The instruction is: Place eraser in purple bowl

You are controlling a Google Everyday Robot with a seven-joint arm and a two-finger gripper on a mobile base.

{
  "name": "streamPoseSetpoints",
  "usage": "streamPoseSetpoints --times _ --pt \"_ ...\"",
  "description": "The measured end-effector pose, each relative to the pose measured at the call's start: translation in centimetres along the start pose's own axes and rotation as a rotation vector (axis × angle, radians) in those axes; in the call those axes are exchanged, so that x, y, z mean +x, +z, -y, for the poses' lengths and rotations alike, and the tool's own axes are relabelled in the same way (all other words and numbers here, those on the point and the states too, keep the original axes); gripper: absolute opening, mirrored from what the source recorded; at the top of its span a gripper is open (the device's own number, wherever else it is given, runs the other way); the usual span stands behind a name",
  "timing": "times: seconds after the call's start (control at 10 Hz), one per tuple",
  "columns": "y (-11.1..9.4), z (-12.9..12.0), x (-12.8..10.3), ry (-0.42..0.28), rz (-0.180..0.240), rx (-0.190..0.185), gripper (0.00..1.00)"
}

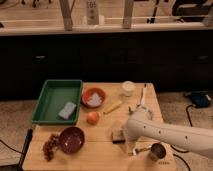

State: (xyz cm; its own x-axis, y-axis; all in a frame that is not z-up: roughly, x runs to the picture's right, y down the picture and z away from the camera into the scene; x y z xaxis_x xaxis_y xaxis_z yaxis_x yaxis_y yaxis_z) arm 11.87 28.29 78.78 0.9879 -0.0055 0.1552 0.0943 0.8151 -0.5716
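Observation:
The eraser (117, 134), a small dark block with a tan top, lies on the wooden table just right of centre near the front. The purple bowl (71, 139) is dark maroon and stands at the front left, about a bowl's width left of the eraser. My gripper (125, 138) is at the end of the white arm (165, 134), which reaches in from the right. It is low over the table, right at the eraser's right side. The arm's body hides part of it.
A green tray (52, 95) with a grey-blue sponge (67, 110) sits at the back left. There is also an orange-red bowl with white cloth (93, 97), a yellow stick (112, 107), an orange fruit (92, 117), grapes (50, 146), a white cup (128, 88) and a metal cup (158, 151).

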Motion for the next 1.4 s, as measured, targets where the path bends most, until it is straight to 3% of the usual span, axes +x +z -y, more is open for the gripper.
streamPoseSetpoints --times 0.4,0.6,0.7,1.4 --pt "0.1 -0.1 0.0 -0.01 0.0 -0.004 0.19" --pt "0.0 -0.1 0.3 -0.015 -0.004 -0.005 0.04" --pt "-0.2 -0.2 0.5 -0.018 -0.006 -0.011 0.0" --pt "-2.5 -0.2 -0.8 -0.094 -0.011 -0.034 0.0"
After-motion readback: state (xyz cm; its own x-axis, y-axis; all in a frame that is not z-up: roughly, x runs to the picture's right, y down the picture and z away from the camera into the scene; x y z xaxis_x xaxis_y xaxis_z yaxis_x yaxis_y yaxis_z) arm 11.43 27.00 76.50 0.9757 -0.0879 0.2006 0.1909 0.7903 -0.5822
